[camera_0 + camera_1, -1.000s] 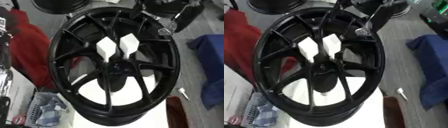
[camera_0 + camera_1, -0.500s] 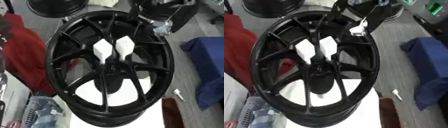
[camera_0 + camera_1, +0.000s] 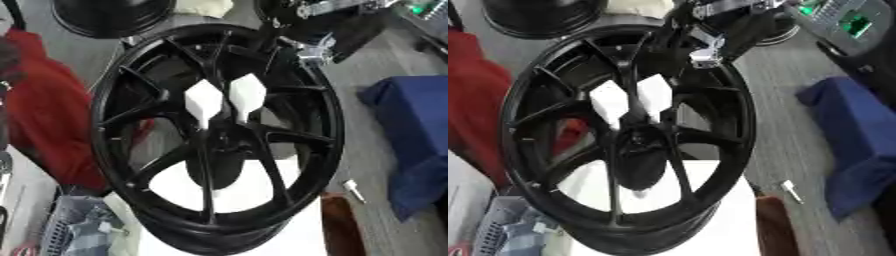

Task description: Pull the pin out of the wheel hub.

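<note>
A workshop or garage: a black alloy wheel (image 3: 214, 145) fills the centre, another dark wheel (image 3: 109, 17) lies at eleven o'clock, on grey floor (image 3: 363, 145) with red cloth (image 3: 48, 125) at nine.

Black spokes (image 3: 203, 170) fence the hub (image 3: 219, 142) — gaps between stay passable (two white block-headed pins stand in the hub).

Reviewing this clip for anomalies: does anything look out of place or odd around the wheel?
A small silver pin-like piece lies loose on the grey floor right of the black wheel, apart from the hub. Nothing else stands out.
</note>
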You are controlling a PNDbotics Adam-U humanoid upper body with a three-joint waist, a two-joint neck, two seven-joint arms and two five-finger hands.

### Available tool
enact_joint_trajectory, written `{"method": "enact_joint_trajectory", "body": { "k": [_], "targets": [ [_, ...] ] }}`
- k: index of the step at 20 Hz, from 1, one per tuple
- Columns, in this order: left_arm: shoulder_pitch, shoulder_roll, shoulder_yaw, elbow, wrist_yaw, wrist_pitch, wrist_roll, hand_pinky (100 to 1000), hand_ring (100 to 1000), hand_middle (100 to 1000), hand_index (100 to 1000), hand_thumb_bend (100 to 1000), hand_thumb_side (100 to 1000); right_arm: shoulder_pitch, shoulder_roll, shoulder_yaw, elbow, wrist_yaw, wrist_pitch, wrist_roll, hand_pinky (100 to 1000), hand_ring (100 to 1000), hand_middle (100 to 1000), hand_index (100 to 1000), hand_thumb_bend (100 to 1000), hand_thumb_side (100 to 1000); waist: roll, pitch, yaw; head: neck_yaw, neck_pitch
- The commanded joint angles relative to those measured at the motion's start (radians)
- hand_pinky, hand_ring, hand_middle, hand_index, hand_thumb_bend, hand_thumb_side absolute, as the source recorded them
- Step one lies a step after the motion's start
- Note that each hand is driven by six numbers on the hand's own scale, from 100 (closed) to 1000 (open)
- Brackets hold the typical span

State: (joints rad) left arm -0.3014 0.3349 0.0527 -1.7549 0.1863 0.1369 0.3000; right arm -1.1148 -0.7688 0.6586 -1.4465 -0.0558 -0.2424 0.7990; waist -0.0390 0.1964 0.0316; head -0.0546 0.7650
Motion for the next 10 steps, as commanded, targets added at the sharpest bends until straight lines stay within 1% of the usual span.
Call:
{"method": "enact_joint_trajectory", "body": {
  "k": [1, 4, 5, 6, 7, 10],
  "targets": [
    [-0.008, 0.03, 0.008, -0.009, 0.001, -0.002, 0.0, 817, 821, 732, 836, 367, 712, -0.01, -0.013, -0.013, -0.02, -0.017, 0.019, 0.004, 900, 837, 864, 937, 100, 871, 0.002, -0.03, 0.001, -0.002, 0.005],
    [-0.008, 0.03, 0.009, -0.009, 0.002, -0.002, -0.001, 818, 822, 732, 836, 367, 712, -0.008, -0.007, -0.002, -0.015, -0.02, 0.03, 0.022, 901, 838, 865, 937, 100, 852, 0.002, -0.033, 0.004, -0.001, 0.005],
    [-0.008, 0.03, 0.009, -0.009, 0.002, -0.002, -0.001, 818, 822, 732, 837, 367, 713, -0.007, -0.003, 0.001, -0.011, -0.021, 0.032, 0.029, 901, 839, 866, 936, 100, 817, 0.001, -0.034, 0.005, -0.002, 0.005],
    [-0.007, 0.029, 0.008, -0.008, 0.002, -0.001, -0.002, 818, 822, 732, 837, 367, 713, -0.006, 0.001, 0.005, -0.006, -0.02, 0.034, 0.035, 901, 839, 866, 935, 100, 813, 0.001, -0.035, 0.006, -0.003, 0.005],
    [-0.007, 0.03, 0.007, -0.007, 0.002, 0.0, -0.004, 818, 823, 732, 837, 367, 713, -0.004, 0.005, 0.009, 0.001, -0.017, 0.036, 0.042, 901, 842, 868, 933, 100, 784, 0.0, -0.037, 0.008, -0.004, 0.005],
    [-0.007, 0.03, 0.006, -0.006, 0.002, 0.0, -0.007, 818, 823, 732, 838, 367, 713, 0.001, 0.023, 0.02, 0.022, -0.003, 0.04, 0.061, 902, 847, 871, 930, 100, 735, 0.0, -0.043, 0.012, -0.007, 0.005]
  ]
}}
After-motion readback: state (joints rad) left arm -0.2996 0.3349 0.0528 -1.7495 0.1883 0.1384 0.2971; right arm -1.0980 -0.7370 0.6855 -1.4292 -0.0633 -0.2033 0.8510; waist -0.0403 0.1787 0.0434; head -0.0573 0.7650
